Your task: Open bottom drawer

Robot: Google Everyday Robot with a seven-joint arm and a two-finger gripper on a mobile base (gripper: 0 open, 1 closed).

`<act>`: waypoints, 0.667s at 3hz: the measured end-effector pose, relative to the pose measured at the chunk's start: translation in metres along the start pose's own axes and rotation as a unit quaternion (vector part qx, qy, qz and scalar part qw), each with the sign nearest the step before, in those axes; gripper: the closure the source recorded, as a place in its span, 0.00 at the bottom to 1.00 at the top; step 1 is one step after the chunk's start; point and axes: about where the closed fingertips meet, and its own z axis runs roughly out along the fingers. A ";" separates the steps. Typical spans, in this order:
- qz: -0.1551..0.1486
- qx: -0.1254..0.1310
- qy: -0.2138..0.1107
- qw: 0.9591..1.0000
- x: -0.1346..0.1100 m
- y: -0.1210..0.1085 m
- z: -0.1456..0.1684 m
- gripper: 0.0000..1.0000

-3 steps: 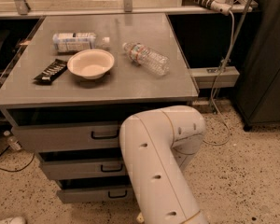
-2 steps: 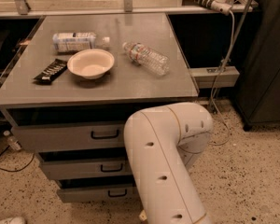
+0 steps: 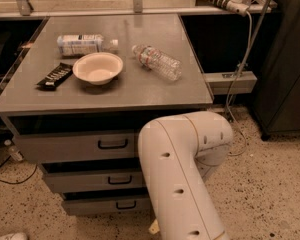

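Gripper hidden behind arm point(image 3: 180, 184) beside bottom drawer point(image 3: 107, 205), contents unseen.

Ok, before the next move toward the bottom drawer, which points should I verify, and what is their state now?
1. Bottom drawer identified, lowest of the three: ok.
2. Its small black handle in view, nothing on it: ok.
3. Gripper location: not in view, possibly hidden behind the white arm: cannot tell.
4. Gripper lined up with the handle: cannot tell.
5. Bowl and clear bottle on the cabinet top lie back from its front edge: ok.
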 end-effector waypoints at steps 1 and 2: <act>-0.005 0.005 -0.023 1.000 -0.012 -0.008 0.001 0.00; -0.015 -0.002 -0.039 0.999 -0.026 -0.008 0.008 0.00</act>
